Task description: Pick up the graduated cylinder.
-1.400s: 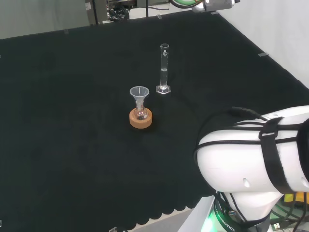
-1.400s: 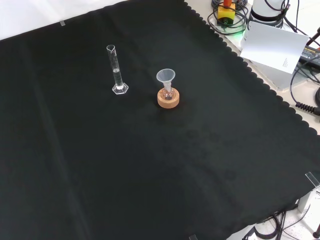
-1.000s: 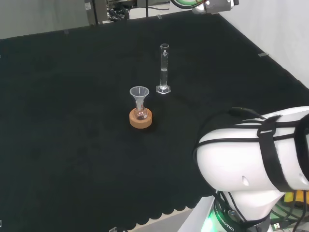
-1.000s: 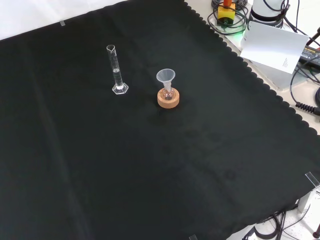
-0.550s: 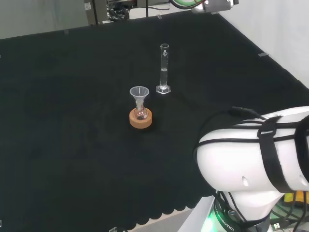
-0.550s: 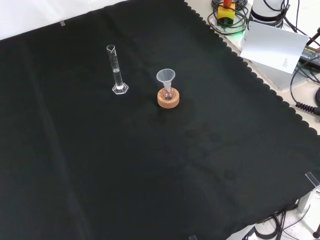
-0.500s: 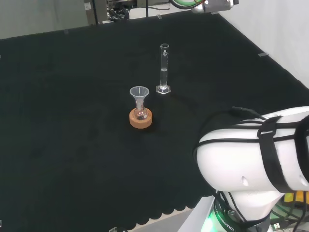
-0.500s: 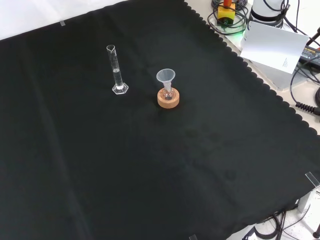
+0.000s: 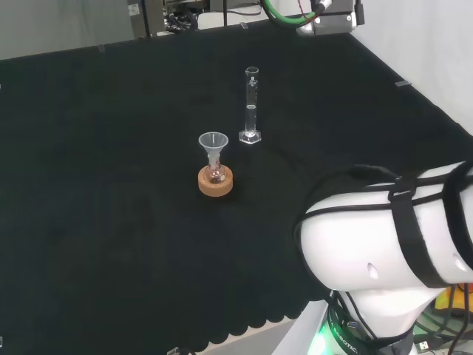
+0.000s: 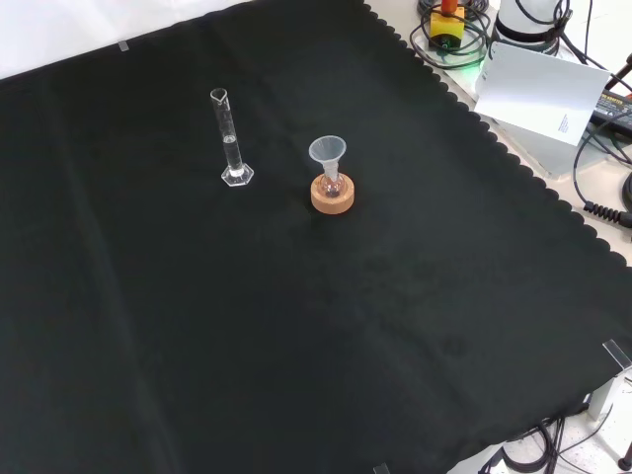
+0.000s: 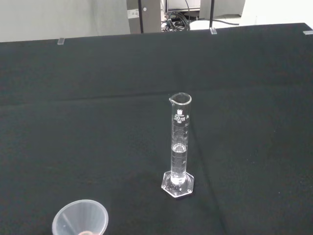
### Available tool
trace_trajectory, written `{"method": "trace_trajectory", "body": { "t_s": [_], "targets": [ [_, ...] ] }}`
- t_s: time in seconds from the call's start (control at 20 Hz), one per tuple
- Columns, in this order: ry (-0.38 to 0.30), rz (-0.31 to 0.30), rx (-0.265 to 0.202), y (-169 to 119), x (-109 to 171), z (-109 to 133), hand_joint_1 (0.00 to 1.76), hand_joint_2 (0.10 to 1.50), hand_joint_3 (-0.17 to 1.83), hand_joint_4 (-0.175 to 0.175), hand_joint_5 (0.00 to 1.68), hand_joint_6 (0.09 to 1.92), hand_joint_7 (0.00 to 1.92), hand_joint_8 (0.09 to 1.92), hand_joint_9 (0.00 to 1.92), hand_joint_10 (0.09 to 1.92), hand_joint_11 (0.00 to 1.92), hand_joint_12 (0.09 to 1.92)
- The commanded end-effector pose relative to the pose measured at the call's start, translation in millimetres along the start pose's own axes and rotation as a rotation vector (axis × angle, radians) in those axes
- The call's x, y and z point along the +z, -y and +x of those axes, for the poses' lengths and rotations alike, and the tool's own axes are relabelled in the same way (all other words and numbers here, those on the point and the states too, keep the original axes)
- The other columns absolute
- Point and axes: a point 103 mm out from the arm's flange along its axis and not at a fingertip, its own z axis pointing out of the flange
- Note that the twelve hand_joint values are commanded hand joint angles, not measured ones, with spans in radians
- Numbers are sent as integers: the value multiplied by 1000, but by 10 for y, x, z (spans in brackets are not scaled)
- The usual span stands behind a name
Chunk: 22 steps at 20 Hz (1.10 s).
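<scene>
The graduated cylinder (image 9: 251, 103) is a tall, narrow tube of clear glass on a hexagonal foot. It stands upright on the black cloth, untouched. In the front view the cylinder (image 10: 230, 138) is at the upper left of the cloth. The wrist view looks at the cylinder (image 11: 179, 147) from some way off, and clear liquid fills its lower part. At the top of the head view a grey and white piece of the arm's end (image 9: 334, 13) with a green cable hangs above the bench's far side, to the right of the cylinder.
A small flask with a clear funnel (image 9: 213, 145) sits in a cork ring (image 9: 215, 182), beside the cylinder; the cork ring (image 10: 332, 195) and the funnel (image 11: 80, 220) show too. The arm's white link (image 9: 384, 244) bulks at the head view's lower right. Paper (image 10: 543, 94) and cables lie past the cloth's scalloped edge.
The arm's end at the head view's top has come lower into view. The white link at the lower right has shifted a little. Cylinder and flask stand as before.
</scene>
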Motion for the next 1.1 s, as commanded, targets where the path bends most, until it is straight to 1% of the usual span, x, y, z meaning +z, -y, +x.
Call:
{"method": "trace_trajectory", "body": {
  "t_s": [0.05, 0.15, 0.3, 0.45, 0.5, 0.6, 0.65, 0.8, 1.1],
  "targets": [
    [-41, -18, -10, -471, 324, -340, 101, 1310, 32, -20, 322, 87, 91, 531, 313, 628, 148, 1361],
    [-43, -30, -24, -658, 408, -452, 146, 1285, 21, -22, 338, 87, 110, 542, 334, 635, 160, 1364],
    [-90, -43, -60, -941, 541, -617, 199, 1256, 7, -23, 365, 87, 159, 568, 383, 649, 181, 1368],
    [-133, -37, -81, -1207, 702, -722, 230, 1231, -4, -19, 387, 87, 195, 590, 416, 654, 193, 1369],
    [-155, -35, -93, -1283, 761, -742, 242, 1223, -8, -19, 391, 87, 199, 594, 421, 653, 194, 1368],
    [-231, -39, -126, -1417, 876, -778, 258, 1208, -16, -18, 395, 87, 203, 599, 427, 651, 196, 1368],
    [-266, -44, -141, -1480, 930, -782, 265, 1201, -19, -18, 397, 87, 204, 601, 430, 650, 201, 1369],
    [-303, -52, -181, -1624, 1102, -807, 290, 1180, -31, -16, 403, 87, 216, 610, 454, 651, 233, 1371],
    [-345, -32, -216, -1810, 1448, -862, 334, 1153, -46, -12, 414, 87, 224, 614, 463, 641, 250, 1363]
  ]
}}
